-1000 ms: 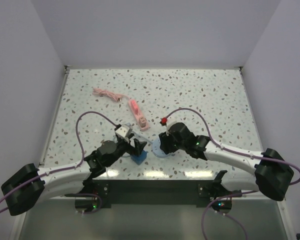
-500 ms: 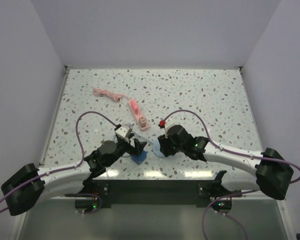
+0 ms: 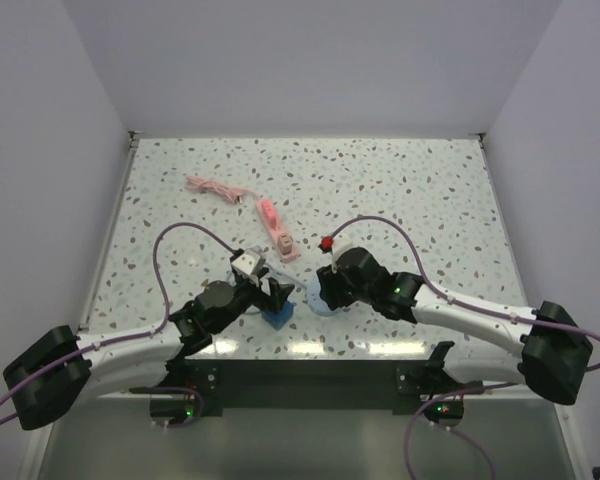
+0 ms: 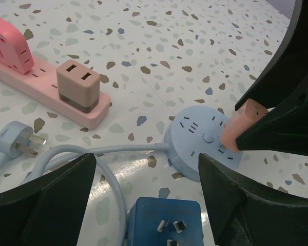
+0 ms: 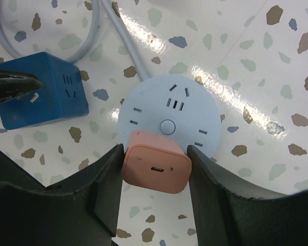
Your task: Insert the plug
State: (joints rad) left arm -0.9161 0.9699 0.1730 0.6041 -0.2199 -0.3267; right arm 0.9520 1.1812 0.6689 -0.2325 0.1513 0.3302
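Top view: my left claw (image 3: pixel 272 293) and right claw (image 3: pixel 323 283) sit close together, low on the surface (image 3: pixel 430 190).
Left wrist: left claw spread wide, empty, above the blue cube (image 4: pixel 164 223).
Right wrist: right claw pinches the pink plug (image 5: pixel 156 168) over the round socket (image 5: pixel 168 115) rim.

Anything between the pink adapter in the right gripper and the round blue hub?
Nothing visible. The right gripper holds the pink adapter right at the edge of the round hub, with nothing seen between them. The blue cube lies off to one side of the hub, and the open left gripper hangs apart from it.
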